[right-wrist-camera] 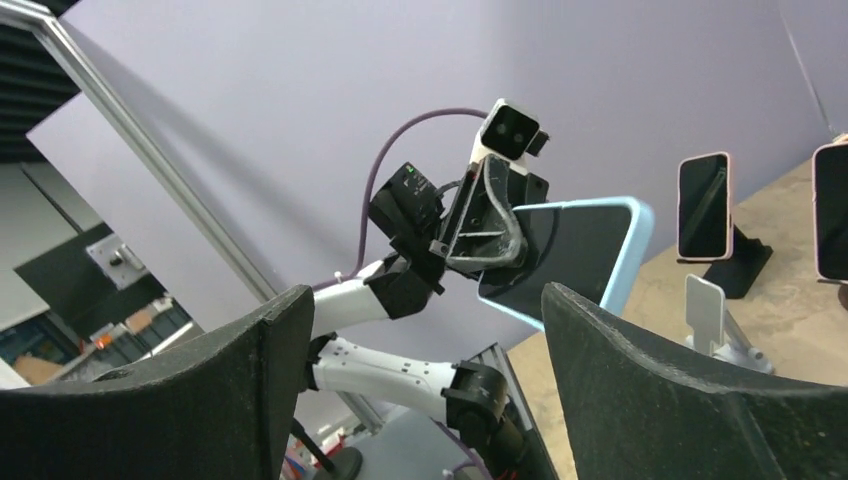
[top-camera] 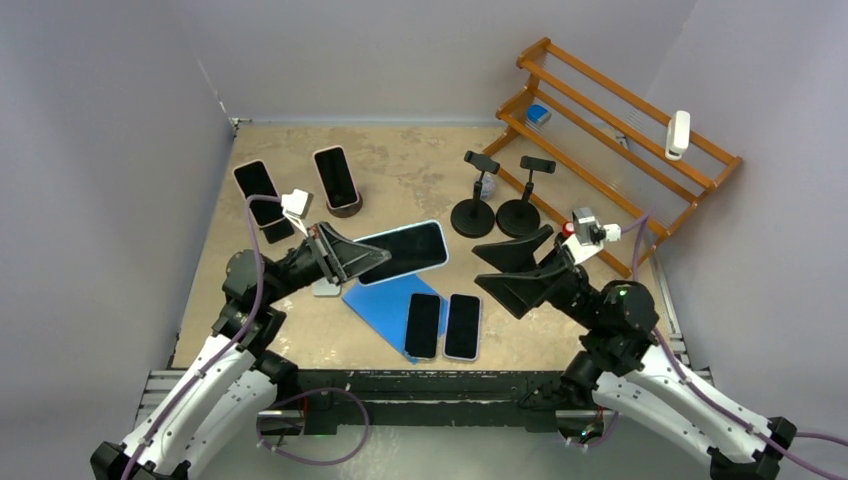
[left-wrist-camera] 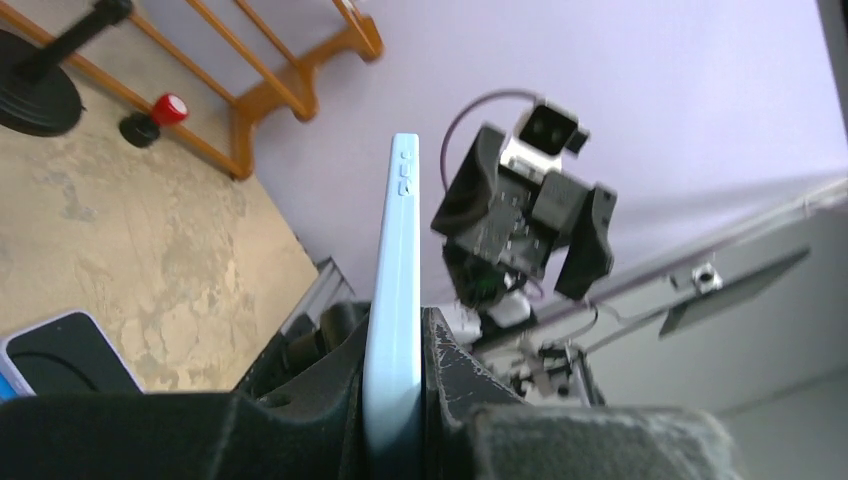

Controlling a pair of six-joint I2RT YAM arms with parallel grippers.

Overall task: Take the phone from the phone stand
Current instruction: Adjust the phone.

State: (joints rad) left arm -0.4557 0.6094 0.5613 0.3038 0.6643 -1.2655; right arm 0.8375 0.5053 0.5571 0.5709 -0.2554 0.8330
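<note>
Top: tan mottled tabletop (top-camera: 400,180), lavender walls, wooden rack (top-camera: 620,130) far right. Left gripper (top-camera: 375,258) clamped on blue-cased phone (top-camera: 405,250), held off the surface near blue mat (top-camera: 375,300). Right gripper (top-camera: 500,268) jaws wide apart, empty.
Left wrist: phone edge-on between fingers (left-wrist-camera: 450,380), wall behind.
Right wrist: own jaws apart, phone framed against wall.

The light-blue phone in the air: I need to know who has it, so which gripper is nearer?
Left. The left gripper grips one end of the light-blue phone; the right gripper stands open to its right, apart.
</note>
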